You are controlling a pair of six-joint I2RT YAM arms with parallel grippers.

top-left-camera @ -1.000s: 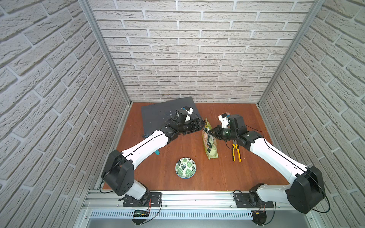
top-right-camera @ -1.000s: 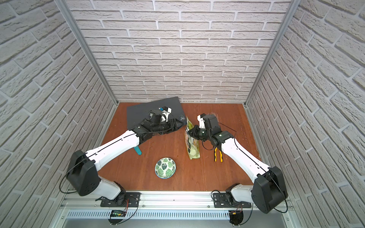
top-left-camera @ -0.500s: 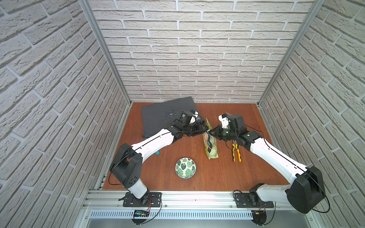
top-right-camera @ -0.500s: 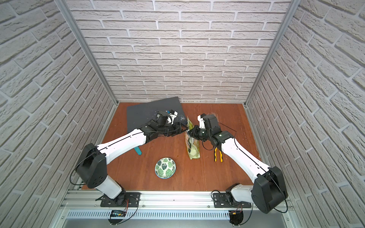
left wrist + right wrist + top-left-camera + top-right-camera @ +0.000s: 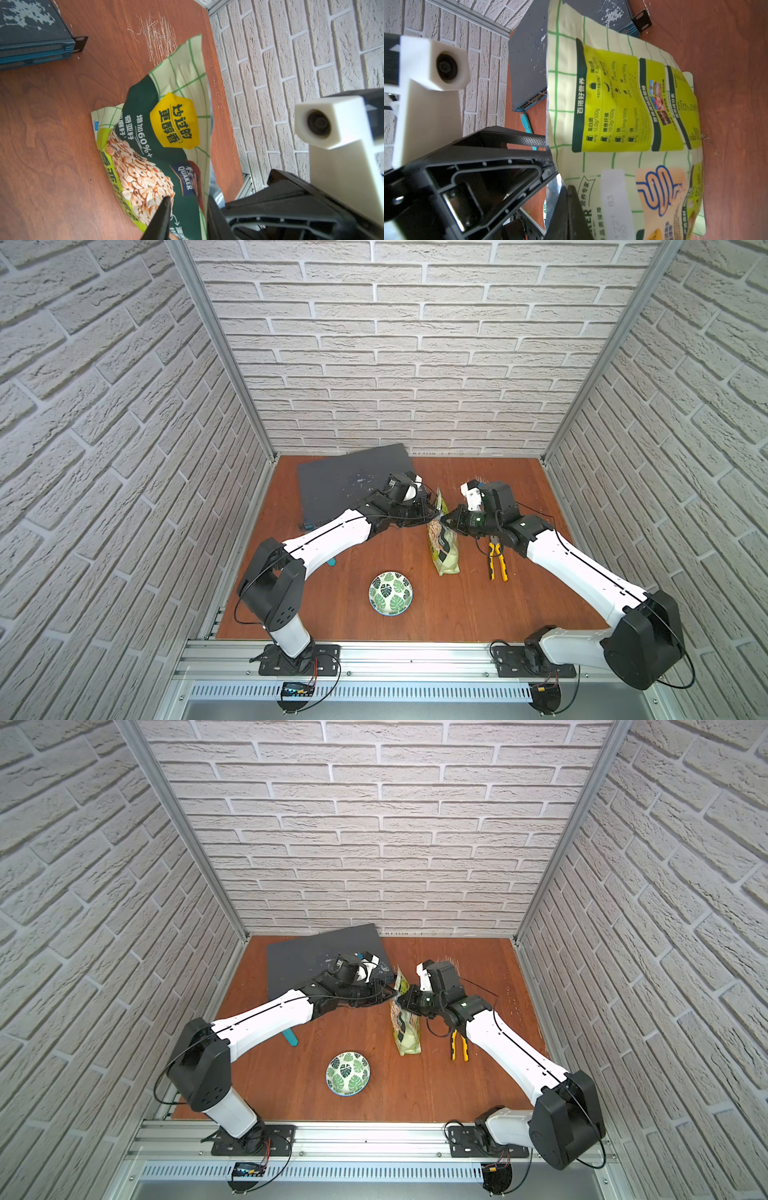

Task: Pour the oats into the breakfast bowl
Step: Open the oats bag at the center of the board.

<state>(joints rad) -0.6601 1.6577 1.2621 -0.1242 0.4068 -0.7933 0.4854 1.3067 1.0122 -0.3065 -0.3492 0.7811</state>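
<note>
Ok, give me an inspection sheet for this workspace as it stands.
Surface: wooden tabletop, scratched near the back wall.
Job's things: oat pouch held up by its top, base on the table; breakfast bowl empty, apart from it, nearer the front.
Clutter: grey switch box at the back, teal tool in front of it, pliers beside the pouch.
Grippers: right gripper shut on the pouch's top edge; left gripper open, jaws astride that edge.
Cables: black cable along the left forearm; no snag seen.
Surroundings: brick-pattern walls, aluminium rail in front.
</note>
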